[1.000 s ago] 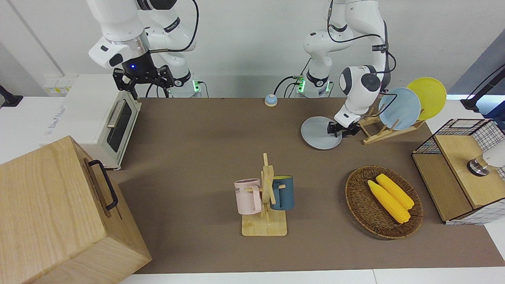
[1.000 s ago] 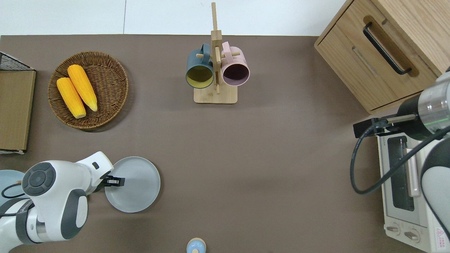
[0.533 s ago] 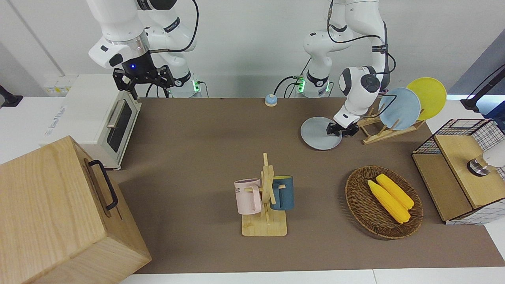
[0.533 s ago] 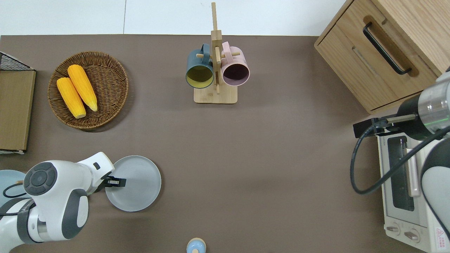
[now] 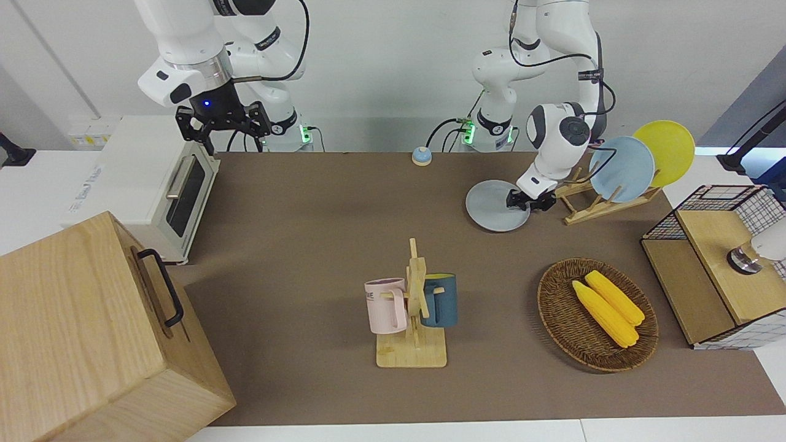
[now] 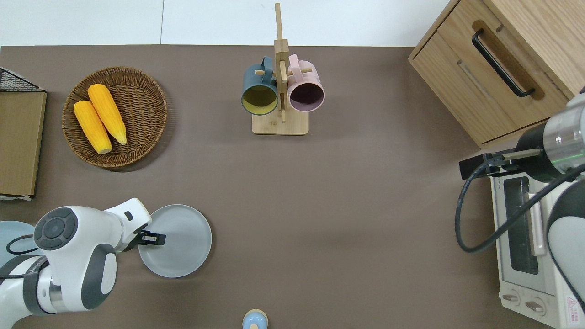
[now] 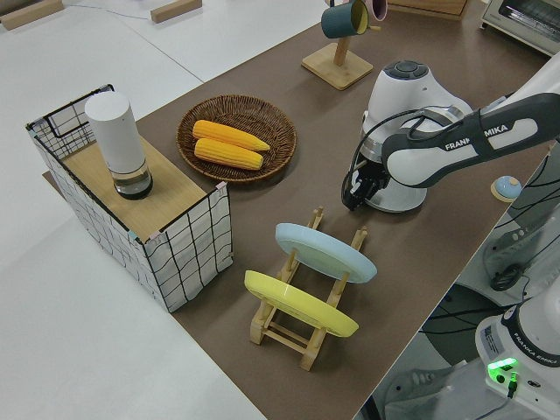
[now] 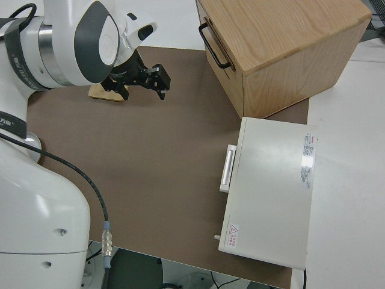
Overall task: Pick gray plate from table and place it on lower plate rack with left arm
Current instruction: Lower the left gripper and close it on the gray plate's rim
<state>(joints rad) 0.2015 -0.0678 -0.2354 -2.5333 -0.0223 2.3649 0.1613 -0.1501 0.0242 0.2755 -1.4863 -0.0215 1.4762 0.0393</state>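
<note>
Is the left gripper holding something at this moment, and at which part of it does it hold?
The left gripper is shut on the gray plate, gripping it at the rim on the side toward the plate rack. The right arm is parked.

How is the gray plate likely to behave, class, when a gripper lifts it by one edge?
The gray plate looks stiff and thin, so it should keep its shape rather than droop. Held only at its rim by the left gripper, it will probably tilt downward on the free side. Its smooth surface suggests it could slip if the grip is light.
</note>
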